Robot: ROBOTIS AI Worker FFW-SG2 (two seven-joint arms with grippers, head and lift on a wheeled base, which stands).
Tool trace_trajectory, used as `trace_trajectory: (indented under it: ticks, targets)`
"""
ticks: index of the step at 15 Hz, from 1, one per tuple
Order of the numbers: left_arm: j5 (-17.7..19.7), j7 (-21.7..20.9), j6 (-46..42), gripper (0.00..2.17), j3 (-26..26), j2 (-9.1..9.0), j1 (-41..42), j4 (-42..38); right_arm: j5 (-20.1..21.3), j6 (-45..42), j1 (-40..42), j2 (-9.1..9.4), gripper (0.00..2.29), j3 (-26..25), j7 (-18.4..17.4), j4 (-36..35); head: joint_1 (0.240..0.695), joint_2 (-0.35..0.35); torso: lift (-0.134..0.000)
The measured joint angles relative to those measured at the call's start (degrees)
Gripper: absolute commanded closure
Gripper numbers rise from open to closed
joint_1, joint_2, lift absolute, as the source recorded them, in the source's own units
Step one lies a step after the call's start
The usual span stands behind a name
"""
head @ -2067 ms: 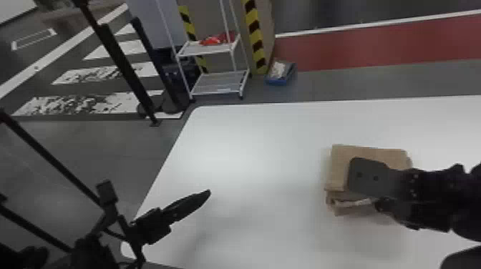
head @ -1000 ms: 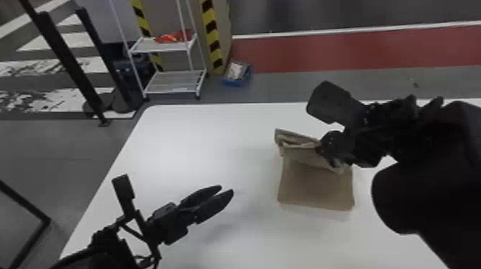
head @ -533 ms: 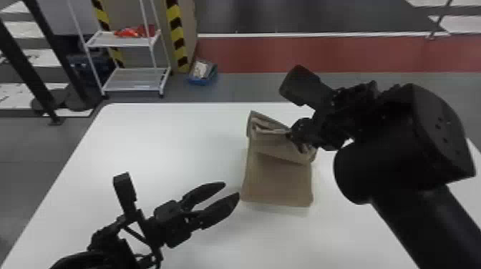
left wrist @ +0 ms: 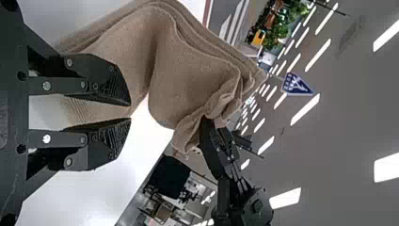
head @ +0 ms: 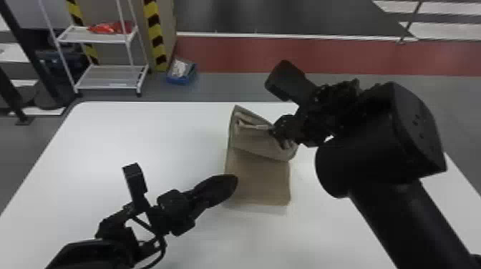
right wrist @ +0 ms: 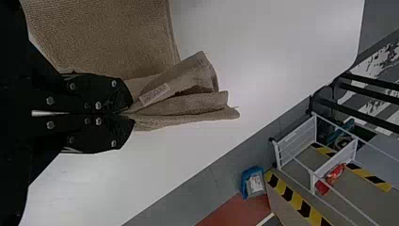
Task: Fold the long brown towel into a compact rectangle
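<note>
The brown towel (head: pixel 258 182) lies partly flat on the white table, its far part lifted and bunched. My right gripper (head: pixel 277 134) holds that raised far edge; in the right wrist view the same gripper (right wrist: pixel 126 113) is shut on the gathered layers, near a small pale label (right wrist: pixel 154 94). At the towel's near-left side is my left gripper (head: pixel 234 180). Seen in the left wrist view, my left gripper (left wrist: pixel 130 111) has its two fingers parted, with the towel (left wrist: pixel 188 75) rising beyond them and a strip of it showing behind the gap.
The white table (head: pixel 143 136) extends around the towel. Beyond its far edge stand a white shelf rack (head: pixel 107 77) with red items and a blue bin (head: pixel 182 73) on the floor. My right forearm spans the table's right side.
The head view has turned rightward. Over the last two seconds my right gripper has lifted the towel's edge and carried it toward the far side. The left gripper now appears nearer the towel.
</note>
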Motion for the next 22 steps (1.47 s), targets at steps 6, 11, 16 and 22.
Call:
trace_trajectory:
  ticks: [6,11,16,22]
  targets:
    - [-2.12,1.63,-5.2,2.15,-5.0,0.0,-0.42,2.88,-0.28,-0.34,-0.55,-1.08,1.38,-0.74,0.71,0.26,0.695,-0.109,-0.124]
    - [-2.23,3.47,-8.56,2.15,-8.13,0.0,-2.35,5.92,-1.74,-0.78,-2.17,-0.91,1.38,-1.82,0.07,2.45,0.695,-0.137,-0.124]
    - [-6.74,6.46,-11.86,2.15,-9.77,0.0,-4.72,9.89,-2.03,-1.05,-2.51,-0.16,1.38,-2.51,0.07,3.18,0.695,-0.14,-0.124]
    - [-13.71,7.33,-8.03,2.15,-10.14,0.0,-4.96,10.91,-3.5,-3.8,-4.29,0.18,1.38,-3.99,-1.04,7.37,0.695,-0.144,-0.124]
